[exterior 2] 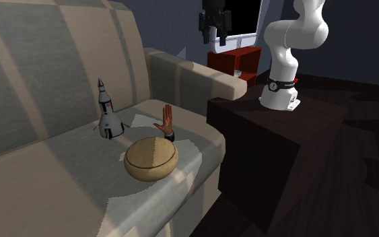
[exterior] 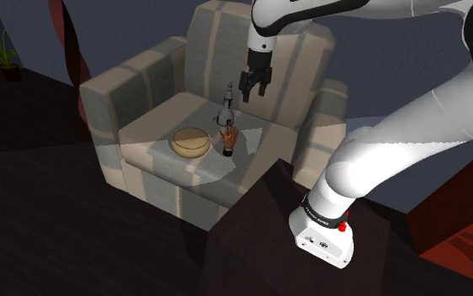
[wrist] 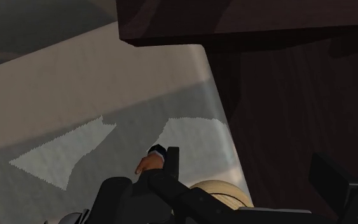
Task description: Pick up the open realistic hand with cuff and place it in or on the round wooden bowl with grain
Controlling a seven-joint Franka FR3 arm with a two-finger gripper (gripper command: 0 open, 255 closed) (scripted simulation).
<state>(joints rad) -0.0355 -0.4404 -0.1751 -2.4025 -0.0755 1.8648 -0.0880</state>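
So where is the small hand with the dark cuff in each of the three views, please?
Shoulder view: the hand stands on the armchair seat, just right of the bowl and below the rocket model.
Second exterior view: the hand stands upright behind the bowl, right of the rocket model.
Wrist view: the hand is close beside the bowl.
Shared landmark: the bowl.

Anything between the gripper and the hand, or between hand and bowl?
Nothing visible. The open gripper hangs high over the seat; the bowl sits right next to the hand. The rocket stands close by, not between.
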